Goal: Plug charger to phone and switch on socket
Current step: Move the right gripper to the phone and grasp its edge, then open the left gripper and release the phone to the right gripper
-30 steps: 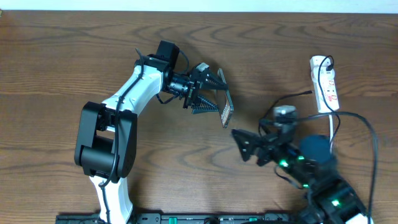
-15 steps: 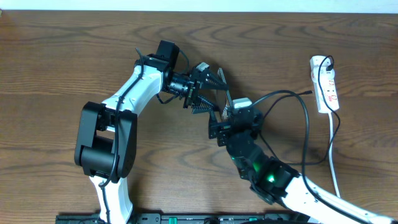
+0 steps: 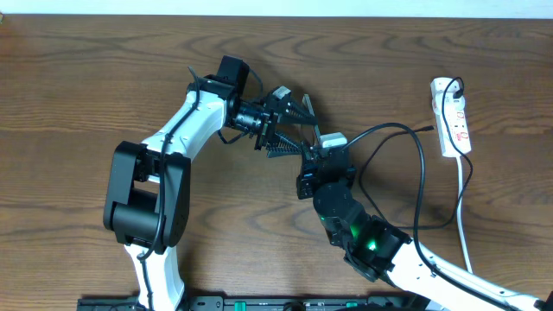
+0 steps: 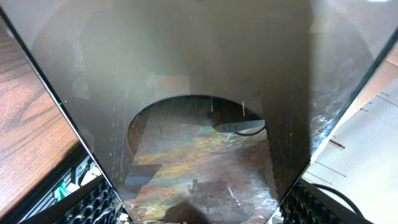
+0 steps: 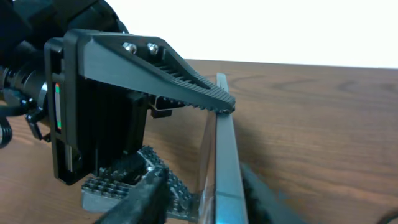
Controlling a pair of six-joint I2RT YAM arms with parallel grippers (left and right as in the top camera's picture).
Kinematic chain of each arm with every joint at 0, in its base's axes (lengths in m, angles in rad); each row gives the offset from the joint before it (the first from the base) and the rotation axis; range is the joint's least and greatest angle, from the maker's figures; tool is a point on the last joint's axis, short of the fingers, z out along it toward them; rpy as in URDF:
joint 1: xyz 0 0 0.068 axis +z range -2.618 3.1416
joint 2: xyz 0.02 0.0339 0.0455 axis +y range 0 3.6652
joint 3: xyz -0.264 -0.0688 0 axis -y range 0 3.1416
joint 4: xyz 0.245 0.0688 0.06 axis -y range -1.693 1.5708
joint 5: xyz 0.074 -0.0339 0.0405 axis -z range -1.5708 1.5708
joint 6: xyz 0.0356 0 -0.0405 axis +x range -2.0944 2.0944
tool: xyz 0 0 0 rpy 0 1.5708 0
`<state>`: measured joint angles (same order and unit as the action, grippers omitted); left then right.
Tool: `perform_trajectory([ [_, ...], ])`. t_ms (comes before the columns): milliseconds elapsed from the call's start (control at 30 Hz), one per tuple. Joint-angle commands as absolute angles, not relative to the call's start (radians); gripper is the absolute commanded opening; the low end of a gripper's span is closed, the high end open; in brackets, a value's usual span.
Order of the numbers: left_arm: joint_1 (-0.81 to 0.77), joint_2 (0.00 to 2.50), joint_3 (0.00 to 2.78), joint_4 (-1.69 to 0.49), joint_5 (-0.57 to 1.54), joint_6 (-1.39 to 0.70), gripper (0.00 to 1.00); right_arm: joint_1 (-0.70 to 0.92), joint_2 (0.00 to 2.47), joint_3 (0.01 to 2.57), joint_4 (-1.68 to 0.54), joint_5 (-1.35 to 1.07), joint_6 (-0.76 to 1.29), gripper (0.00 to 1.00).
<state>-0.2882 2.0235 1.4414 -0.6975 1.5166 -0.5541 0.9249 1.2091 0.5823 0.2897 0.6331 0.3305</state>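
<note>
Shows the right gripper (image 5: 205, 194) low in its own wrist view, with one blurred dark finger on each side of the thin edge of the phone (image 5: 225, 149). Cannot tell a firm pinch from a near miss there, the point of contact being too blurred. Presents the phone edge-on, as a narrow grey slab running away from the camera.

Finds the left gripper (image 3: 298, 131) clenched on that same phone from the opposite side. Shows one ribbed black finger slanting onto the edge at the top of the picture and the other meeting it lower down. Fills the left wrist view with the phone's glossy grey-brown face, a dark oval patch in its middle.

From above, places both grippers nose to nose near the middle of the wooden table (image 3: 86, 78), with the phone mostly hidden between them.

Further right, shows the white socket (image 3: 451, 117) lying flat near the table's right edge, well apart from the phone, with small red marks along it. Shows the charger (image 3: 456, 86) with its black plug seated at the socket's far end and its thin cable trailing down the right side of the table. Cannot make out the switch position.
</note>
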Motion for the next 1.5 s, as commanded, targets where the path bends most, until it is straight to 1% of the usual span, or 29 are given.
perform_trajectory([
  [0,-0.287,2.006,1.444,-0.694,1.573,-0.559,0.51,0.944,1.210,0.595,0.292,0.622,0.332,0.24],
  [100,-0.287,2.006,1.444,-0.694,1.573,-0.559,0.51,0.944,1.210,0.595,0.292,0.622,0.332,0.14],
  [167,-0.287,2.006,1.444,-0.694,1.573,-0.559,0.51,0.944,1.210,0.595,0.292,0.622,0.332,0.05],
  [233,-0.287,2.006,1.444,-0.694,1.573,-0.559,0.51,0.944,1.209,0.595,0.292,0.622,0.332,0.01],
  [600,-0.287,2.006,1.444,-0.694,1.573,-0.559,0.53,0.944,1.208,0.595,0.296,0.632,0.331,0.01],
  [633,-0.287,2.006,1.444,-0.694,1.571,-0.559,0.63,0.944,1.208,0.595,0.296,0.647,0.331,0.01],
  [700,-0.287,2.006,1.444,-0.694,1.570,-0.559,0.72,0.944,1.208,0.595,0.296,0.682,0.331,0.01],
  [767,-0.286,2.006,1.444,-0.693,1.568,-0.559,0.90,0.944,1.205,0.595,0.295,0.721,0.299,0.01],
  [800,-0.284,2.006,1.444,-0.694,1.560,-0.559,0.97,0.944,1.202,0.595,0.295,0.731,0.287,0.01],
  [1000,-0.273,2.006,1.444,-0.694,1.515,-0.559,0.98,0.943,1.168,0.595,0.292,0.735,0.266,0.01],
  [1167,-0.252,2.005,1.444,-0.694,1.483,-0.559,0.98,0.943,1.099,0.595,0.213,0.735,0.374,0.01],
  [1300,-0.231,1.977,1.444,-0.697,1.390,-0.558,0.98,0.923,1.015,0.595,0.075,0.734,0.491,0.01],
  [1333,-0.224,1.947,1.444,-0.717,1.306,-0.558,0.98,0.907,0.977,0.595,0.006,0.728,0.553,0.01],
  [1400,-0.214,1.837,1.444,-0.831,1.038,-0.521,0.98,0.863,0.916,0.595,-0.101,0.663,0.665,0.01],
  [1467,-0.213,1.756,1.444,-0.902,0.901,-0.477,0.98,0.827,0.889,0.595,-0.147,0.596,0.724,0.01],
])
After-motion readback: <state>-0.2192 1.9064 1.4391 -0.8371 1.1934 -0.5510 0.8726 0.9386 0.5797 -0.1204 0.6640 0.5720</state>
